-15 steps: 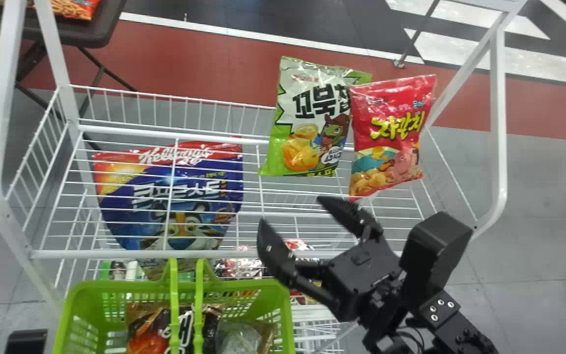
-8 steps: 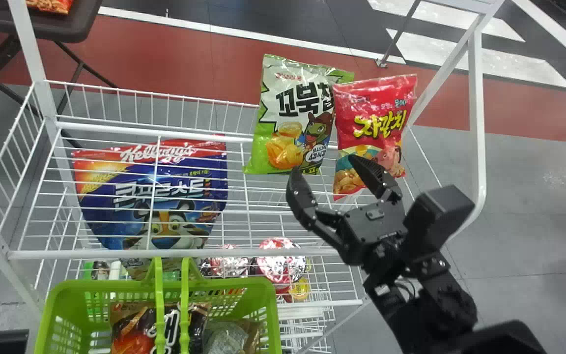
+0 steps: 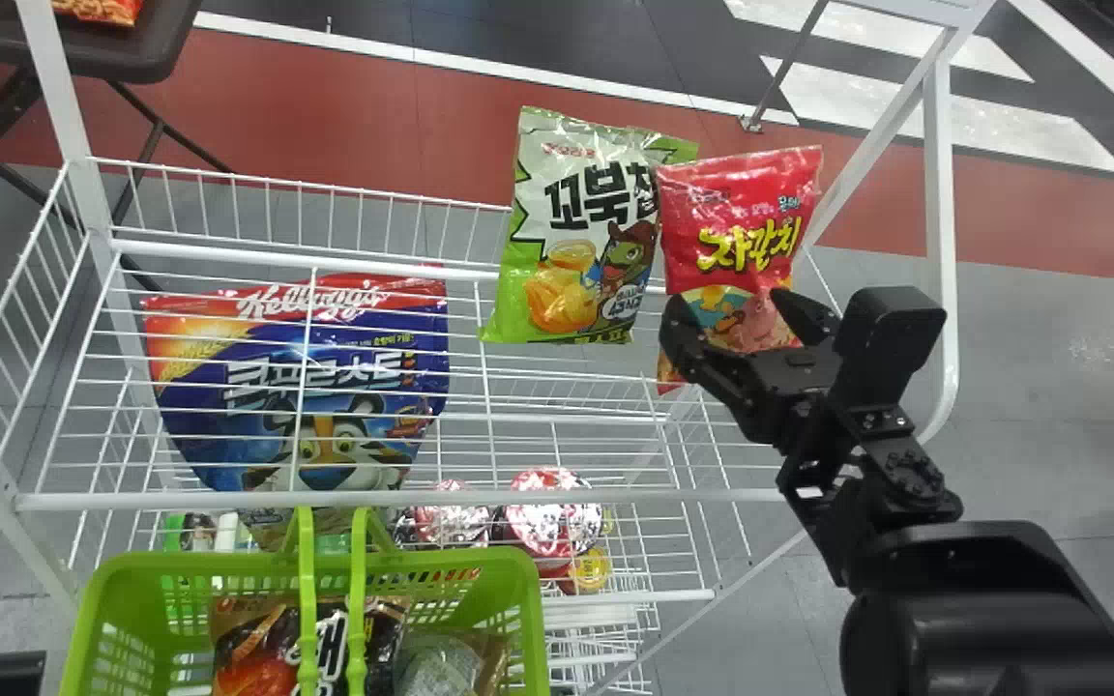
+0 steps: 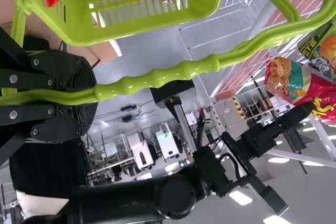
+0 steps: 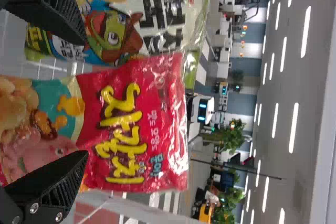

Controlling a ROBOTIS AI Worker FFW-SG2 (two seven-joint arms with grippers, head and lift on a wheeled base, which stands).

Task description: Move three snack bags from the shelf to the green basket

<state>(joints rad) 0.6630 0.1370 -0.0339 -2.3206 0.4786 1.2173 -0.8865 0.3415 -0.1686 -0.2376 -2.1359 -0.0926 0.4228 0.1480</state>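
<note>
Our right hand [image 3: 731, 300] is open, fingers flanking the upright red plastic snack bag [image 3: 748, 222] toward the white wire shelf's [image 3: 567, 495] far right corner. A finger could snag the overlapping green-and-white plastic bag [image 3: 576, 232], or a push could tip ours backward. Our left hand [image 4: 79, 97] grips the green plastic basket's [image 3: 530, 619] handles [image 3: 356, 619], which could block the drop.

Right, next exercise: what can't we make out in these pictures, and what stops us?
- Green snack bag, overlapped side: head view, behind the red snack bag.
- Whether the right end effector touches the red bag: the head view's angle hides any gap.
- Green basket's floor beneath its packs: head view, covered by them.
- Lower-shelf cups' print: head view, too small, wires across.
</note>
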